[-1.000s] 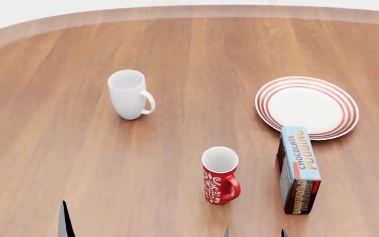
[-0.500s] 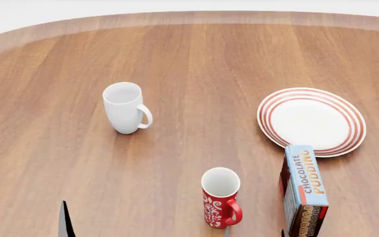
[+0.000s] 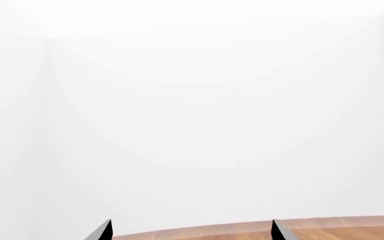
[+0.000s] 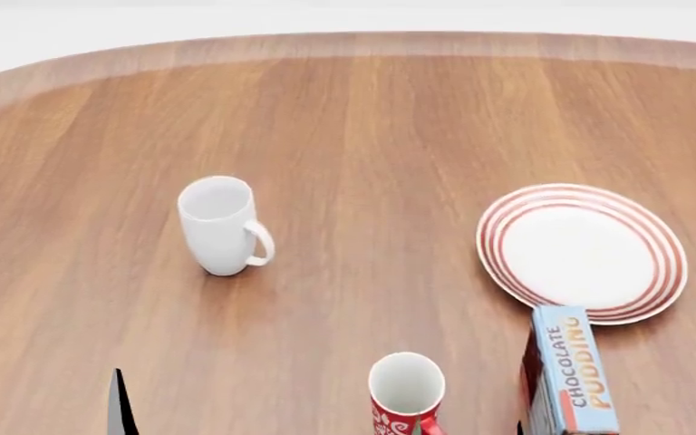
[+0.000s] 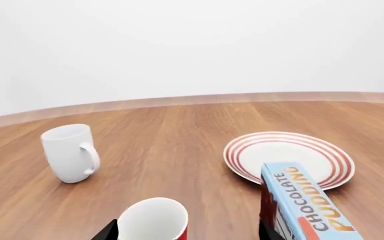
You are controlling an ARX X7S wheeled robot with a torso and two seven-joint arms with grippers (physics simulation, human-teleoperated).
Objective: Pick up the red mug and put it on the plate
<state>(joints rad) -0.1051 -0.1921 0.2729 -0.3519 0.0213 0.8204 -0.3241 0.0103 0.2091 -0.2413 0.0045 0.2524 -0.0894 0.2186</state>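
Observation:
The red mug (image 4: 406, 396) stands upright at the bottom edge of the head view, its lower part cut off. In the right wrist view its white rim (image 5: 153, 220) sits between my right gripper (image 5: 186, 231) fingertips, nearer one fingertip. The right gripper is open and empty. The plate (image 4: 582, 254), white with red rings, lies to the right and farther away; it also shows in the right wrist view (image 5: 289, 157). My left gripper (image 4: 46, 403) is open and empty at the near left, far from the mug. In the left wrist view (image 3: 189, 231) it faces a white wall.
A plain white mug (image 4: 217, 227) stands upright at the left middle of the wooden table (image 4: 361, 136). A chocolate pudding box (image 4: 572, 381) stands just right of the red mug, its far end touching or overlapping the plate's near rim.
The head view has shifted, so all objects sit lower in the frame and the red mug is now cut by the bottom edge. The left fingertips hold the same place in view.

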